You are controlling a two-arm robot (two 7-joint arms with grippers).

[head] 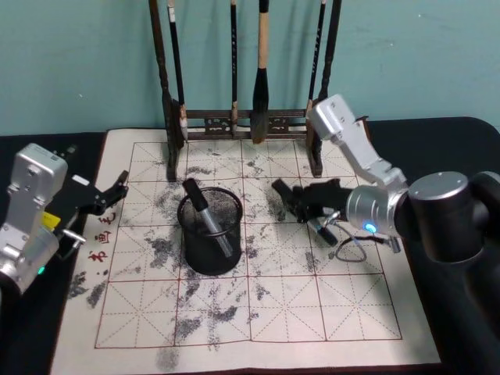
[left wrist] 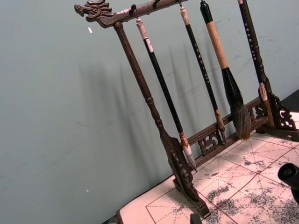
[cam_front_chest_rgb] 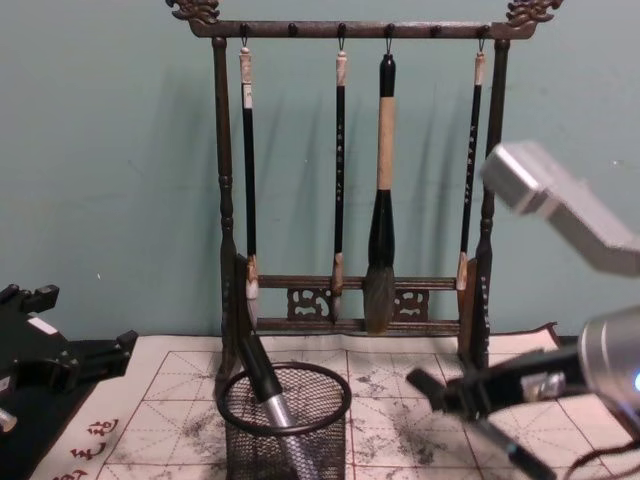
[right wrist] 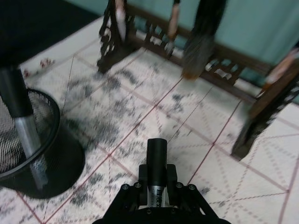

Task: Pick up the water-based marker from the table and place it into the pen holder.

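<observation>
The black mesh pen holder [head: 209, 244] [cam_front_chest_rgb: 240, 440] stands on the cream gridded mat of the table [head: 328, 312], left of centre. One black-capped, silver-bodied marker [head: 205, 212] [right wrist: 25, 135] leans inside it. My right gripper [head: 284, 195] [right wrist: 157, 179] [cam_front_chest_rgb: 428, 386] hovers low over the mat to the right of the holder, shut on a second water-based marker [right wrist: 157, 156] whose black cap sticks out past the fingers towards the holder. My left gripper [head: 117, 187] rests at the mat's left edge, open and holding nothing.
A tall dark wooden brush rack [head: 238, 121] [cam_front_chest_rgb: 350, 300] [left wrist: 187, 172] with several hanging brushes stands at the back of the mat, just behind the holder and the right gripper. The front half of the mat [head: 258, 312] is bare, ink-stained felt.
</observation>
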